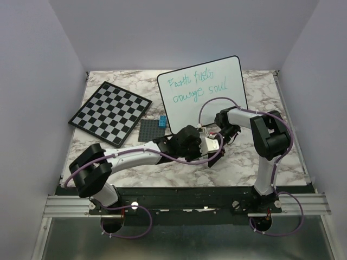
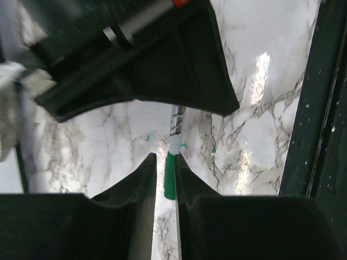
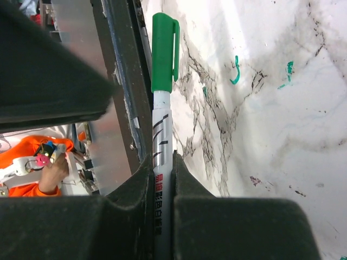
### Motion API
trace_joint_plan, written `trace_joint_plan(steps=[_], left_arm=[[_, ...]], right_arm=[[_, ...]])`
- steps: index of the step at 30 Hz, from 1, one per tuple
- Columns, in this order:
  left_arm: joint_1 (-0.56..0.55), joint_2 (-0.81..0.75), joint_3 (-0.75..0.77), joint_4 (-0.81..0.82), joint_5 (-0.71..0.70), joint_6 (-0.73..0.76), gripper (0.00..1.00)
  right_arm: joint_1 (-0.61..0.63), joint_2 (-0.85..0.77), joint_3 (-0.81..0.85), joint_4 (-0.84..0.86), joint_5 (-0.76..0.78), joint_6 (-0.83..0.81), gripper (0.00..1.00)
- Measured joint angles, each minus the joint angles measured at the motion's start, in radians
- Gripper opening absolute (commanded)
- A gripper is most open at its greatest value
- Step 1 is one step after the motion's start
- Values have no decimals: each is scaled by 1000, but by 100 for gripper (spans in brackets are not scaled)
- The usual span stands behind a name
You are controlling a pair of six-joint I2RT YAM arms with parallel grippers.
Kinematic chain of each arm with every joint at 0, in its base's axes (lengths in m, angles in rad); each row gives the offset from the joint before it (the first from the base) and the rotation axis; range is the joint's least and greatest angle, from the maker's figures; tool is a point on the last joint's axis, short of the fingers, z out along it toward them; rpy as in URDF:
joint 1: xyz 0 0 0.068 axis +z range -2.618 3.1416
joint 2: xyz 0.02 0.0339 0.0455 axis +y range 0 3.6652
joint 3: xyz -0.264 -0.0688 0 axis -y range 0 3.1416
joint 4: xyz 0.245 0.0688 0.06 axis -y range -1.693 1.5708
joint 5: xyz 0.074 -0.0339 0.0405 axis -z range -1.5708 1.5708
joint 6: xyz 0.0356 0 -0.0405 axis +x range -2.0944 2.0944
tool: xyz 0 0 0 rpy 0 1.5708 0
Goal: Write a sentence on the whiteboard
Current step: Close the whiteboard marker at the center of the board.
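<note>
- The whiteboard point(image 1: 230, 76), a glossy white rectangle with a thin black frame and rounded corners, is seen at the far middle of the table, turned slightly askew, beyond both grippers.
- The sentence point(image 1: 191, 86) is written on it in thin, scrawly teal-green strokes, in two lines across its upper left part.
- A marker point(image 3: 161, 135) with a smooth white barrel, printed with black slashes and small red and black characters, is clamped between the closed black fingers of the right gripper point(image 3: 162, 162).
- Its glossy green cap point(image 3: 162, 51), fitted with a side clip, is seen seated on the barrel.
- The cap is clear of the left gripper point(image 2: 165, 160). The jaws are narrowly parted, and a sliver of tabletop is visible between one finger and the cap.
- The table point(image 1: 238, 140) is surfaced in polished white marble pattern with grey-black veins; small green ink marks point(image 3: 234, 73) are scattered on it.
- A flat chessboard point(image 1: 110, 112) of black and pale squares lies to the left of the whiteboard.
- A small dark gridded mat point(image 1: 147, 131) lies between them, with a blue block point(image 1: 162, 120) at its corner.
- The near lower edge of the whiteboard is partly masked in the top view by the right arm.
</note>
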Motion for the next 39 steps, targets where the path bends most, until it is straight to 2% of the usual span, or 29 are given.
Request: trace_joint_plan(steps=[8, 12, 13, 23, 34, 38, 39], left_arm=[[0, -140, -48, 64, -16, -18, 37], [0, -174, -82, 71, -37, -26, 59], [0, -183, -92, 70, -42, -29, 60], [20, -213, -184, 54, -51, -24, 61], [20, -51, -112, 45, -42, 21, 61], [19, -32, -97, 43, -23, 26, 51], [18, -23, -89, 39, -19, 27, 41]], right_arm=[[0, 0, 0, -1, -16, -8, 1], [0, 0, 0, -2, -19, -14, 1], [0, 0, 0, -2, -20, -16, 1], [0, 0, 0, -3, -31, -20, 1], [0, 0, 0, -11, -39, -26, 1], [0, 0, 0, -14, -40, -27, 1], [0, 0, 0, -16, -40, -27, 1]])
